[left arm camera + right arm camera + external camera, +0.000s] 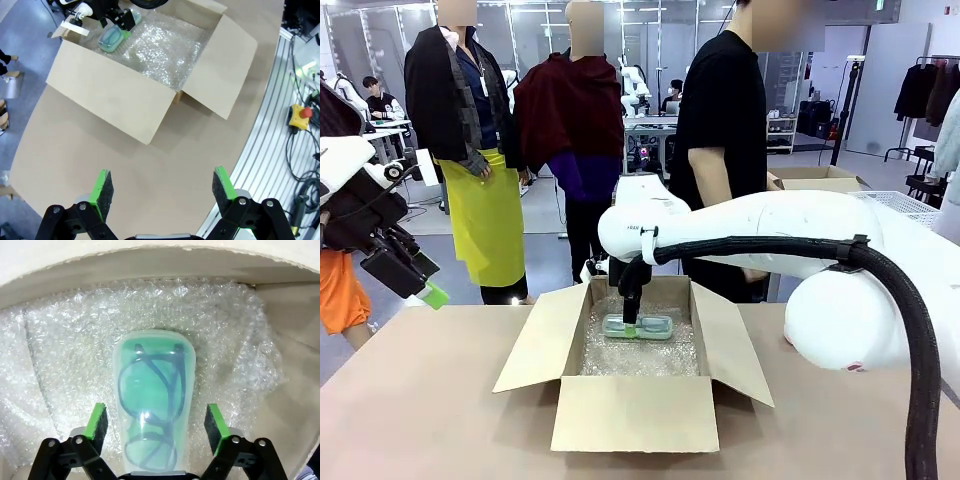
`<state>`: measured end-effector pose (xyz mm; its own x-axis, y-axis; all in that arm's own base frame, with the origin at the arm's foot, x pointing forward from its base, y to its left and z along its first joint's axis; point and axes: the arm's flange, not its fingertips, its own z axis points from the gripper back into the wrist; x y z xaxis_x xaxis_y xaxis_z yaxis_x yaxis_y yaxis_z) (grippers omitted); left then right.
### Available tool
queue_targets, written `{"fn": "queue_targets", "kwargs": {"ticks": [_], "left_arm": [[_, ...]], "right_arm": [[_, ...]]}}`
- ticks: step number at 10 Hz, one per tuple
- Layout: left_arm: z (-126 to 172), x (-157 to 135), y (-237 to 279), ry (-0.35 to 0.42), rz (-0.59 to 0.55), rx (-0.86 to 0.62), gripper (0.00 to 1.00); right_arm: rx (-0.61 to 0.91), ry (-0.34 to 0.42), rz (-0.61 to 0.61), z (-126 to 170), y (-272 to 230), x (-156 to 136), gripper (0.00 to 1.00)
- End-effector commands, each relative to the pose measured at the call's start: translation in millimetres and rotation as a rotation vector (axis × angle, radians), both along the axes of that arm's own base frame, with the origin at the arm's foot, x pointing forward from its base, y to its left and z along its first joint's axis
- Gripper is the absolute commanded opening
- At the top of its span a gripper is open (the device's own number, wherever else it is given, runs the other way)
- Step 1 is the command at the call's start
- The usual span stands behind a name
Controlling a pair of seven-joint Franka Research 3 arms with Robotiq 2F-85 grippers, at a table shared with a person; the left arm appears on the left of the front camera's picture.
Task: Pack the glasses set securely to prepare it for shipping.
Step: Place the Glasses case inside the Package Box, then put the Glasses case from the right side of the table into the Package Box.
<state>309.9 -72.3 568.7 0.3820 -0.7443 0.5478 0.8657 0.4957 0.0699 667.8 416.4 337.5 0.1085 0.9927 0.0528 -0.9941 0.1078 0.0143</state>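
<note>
Inside open cardboard box (620,410), on bubble wrap (640,355): mint-green glasses case (152,405), lying flat | right claw (156,416) released, pads (97,420) straddling case, not touching | left claw (162,185) spread wide above table (75,165) | remaining, likely: rest of set, flaps (535,345) shut.

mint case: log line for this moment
mint case: on bubble wrap in box | right gripper: open, astride it | left gripper: open, above table

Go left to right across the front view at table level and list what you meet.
left gripper, fingers open → cardboard box's left flap → mint green glasses case, lying on the bubble wrap inside the box → box's right flap
</note>
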Motion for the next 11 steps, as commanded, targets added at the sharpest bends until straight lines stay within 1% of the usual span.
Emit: {"fn": "queue_targets", "kwargs": {"ticks": [1,11], "left_arm": [[-0.3,-0.8,3.0,0.002,-0.023,-0.004,1.00],[-0.3,-0.8,3.0,0.002,-0.023,-0.004,1.00]], "right_arm": [[0.001,0.001,0.001,-4.7,0.9,0.0,0.93],[-0.003,0.006,-0.002,-5.3,-1.5,0.8,0.93]]}}
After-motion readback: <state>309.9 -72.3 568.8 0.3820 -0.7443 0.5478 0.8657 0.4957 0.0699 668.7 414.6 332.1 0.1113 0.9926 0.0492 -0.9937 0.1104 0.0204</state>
